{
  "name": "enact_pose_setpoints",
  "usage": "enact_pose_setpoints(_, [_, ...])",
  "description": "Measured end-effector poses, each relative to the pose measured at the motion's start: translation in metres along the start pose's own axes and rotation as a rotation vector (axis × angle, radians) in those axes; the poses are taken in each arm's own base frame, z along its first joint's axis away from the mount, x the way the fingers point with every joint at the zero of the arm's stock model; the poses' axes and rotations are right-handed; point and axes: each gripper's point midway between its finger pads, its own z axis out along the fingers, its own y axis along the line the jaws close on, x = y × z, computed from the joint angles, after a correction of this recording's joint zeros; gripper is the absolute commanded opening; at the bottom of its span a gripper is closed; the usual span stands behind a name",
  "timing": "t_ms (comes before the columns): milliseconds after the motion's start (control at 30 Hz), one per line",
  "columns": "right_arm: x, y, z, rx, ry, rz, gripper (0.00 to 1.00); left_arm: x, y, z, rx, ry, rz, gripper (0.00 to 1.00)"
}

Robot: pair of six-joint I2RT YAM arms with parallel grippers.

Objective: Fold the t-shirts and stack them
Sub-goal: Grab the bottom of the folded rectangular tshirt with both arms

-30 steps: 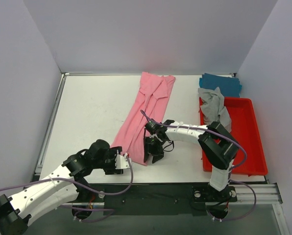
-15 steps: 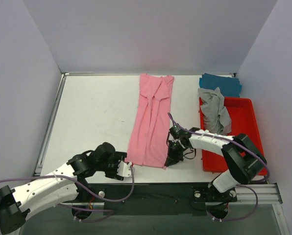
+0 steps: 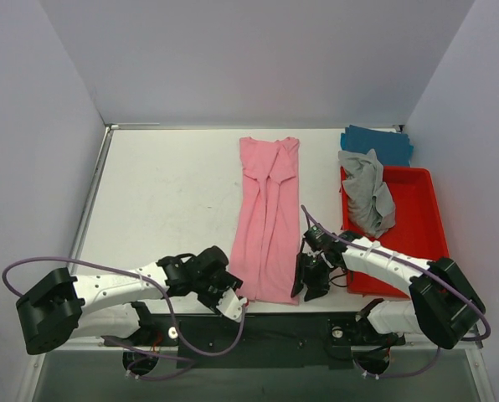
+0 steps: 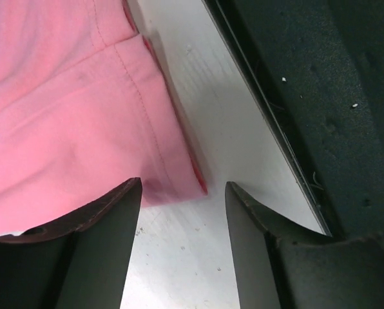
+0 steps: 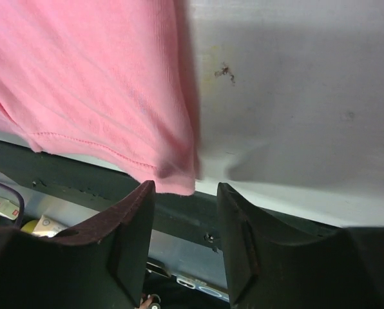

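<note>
Now the pink t-shirt [image 3: 266,219] is lying as a long narrow strip down the middle of the table [image 3: 166,193], with its collar end far away and its hem reaching the near edge. A second ago it was slanting toward the left. It is now sitting almost straight, with its hem drawn rightward and closer to the front.

Both arms have followed the hem. The left gripper [image 3: 235,299] is sitting at the near left hem corner and the right gripper [image 3: 310,280] at the near right corner. In each wrist view the jaws are standing apart with a hem corner between them, not pinching the cloth. On the right, that corner is hanging slightly over the table edge.

This is probably the strip being squared up and let go, ready for a fold across its length.

The teal t-shirt [image 3: 379,142] is lying at the far right, and the grey t-shirt [image 3: 365,193] is draping over the far end of the red bin [image 3: 421,251]. The teal one is already folded and the grey one is waiting unfolded, so some of the work is remaining.

No brand, label or writing is showing clearly enough to read
</note>
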Motion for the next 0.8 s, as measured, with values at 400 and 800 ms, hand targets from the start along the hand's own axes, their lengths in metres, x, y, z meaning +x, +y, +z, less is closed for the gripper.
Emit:
enact_pose_setpoints(400, [0.009, 0.014, 0.019, -0.022, 0.036, 0.007, 0.00, -0.009, 0.008, 0.006, -0.006, -0.040, 0.044, 0.00])
enact_pose_setpoints(800, [-0.039, 0.047, -0.045, -0.137, -0.143, 0.044, 0.00, -0.035, 0.107, -0.050, -0.271, -0.133, -0.398, 0.00])
